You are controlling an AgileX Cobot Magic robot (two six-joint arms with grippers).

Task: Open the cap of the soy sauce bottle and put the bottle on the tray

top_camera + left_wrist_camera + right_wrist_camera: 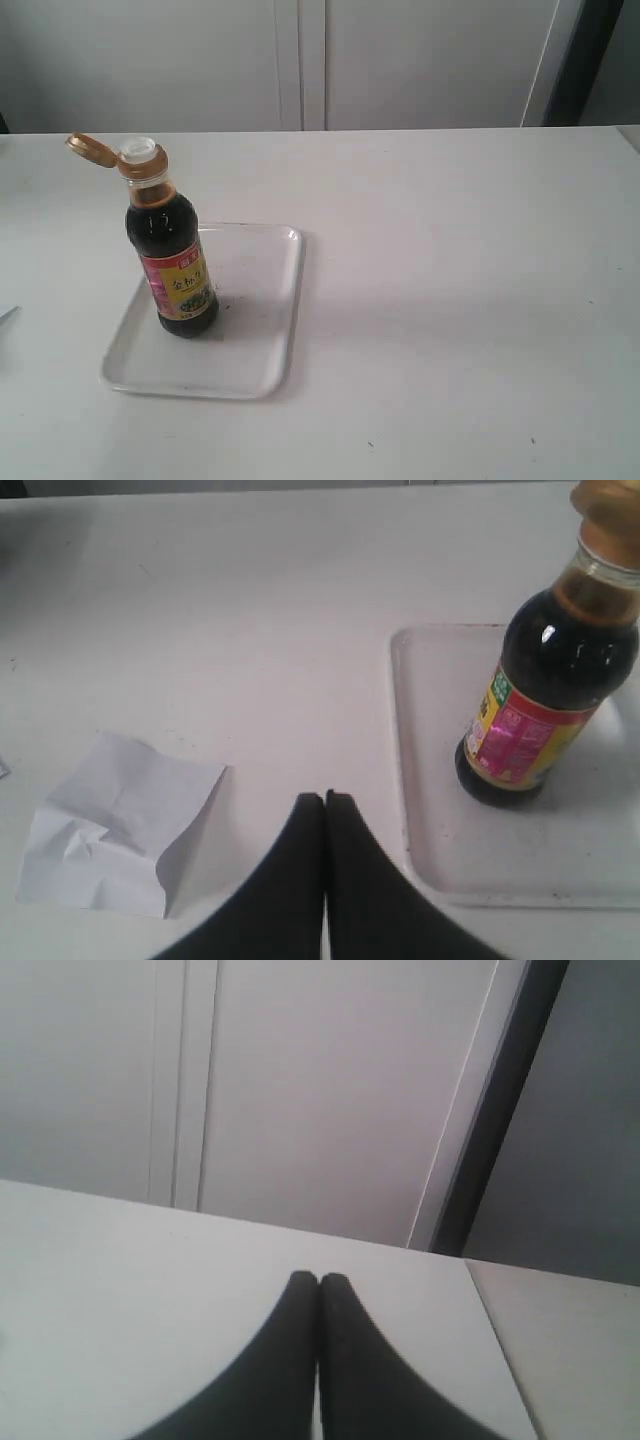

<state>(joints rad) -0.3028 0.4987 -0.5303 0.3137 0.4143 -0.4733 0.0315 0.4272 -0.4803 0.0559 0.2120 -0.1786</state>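
The soy sauce bottle stands upright on the white tray, toward its left side. Its orange-brown cap is flipped open to the left, baring the white spout. In the left wrist view the bottle stands on the tray, and my left gripper hangs shut and empty above the table, apart from the tray's edge. My right gripper is shut and empty over bare table, facing the wall. Neither gripper shows in the exterior view.
A crumpled white paper lies on the table beside the left gripper, on the side away from the tray. White wall panels and a dark vertical strip stand behind the table's far edge.
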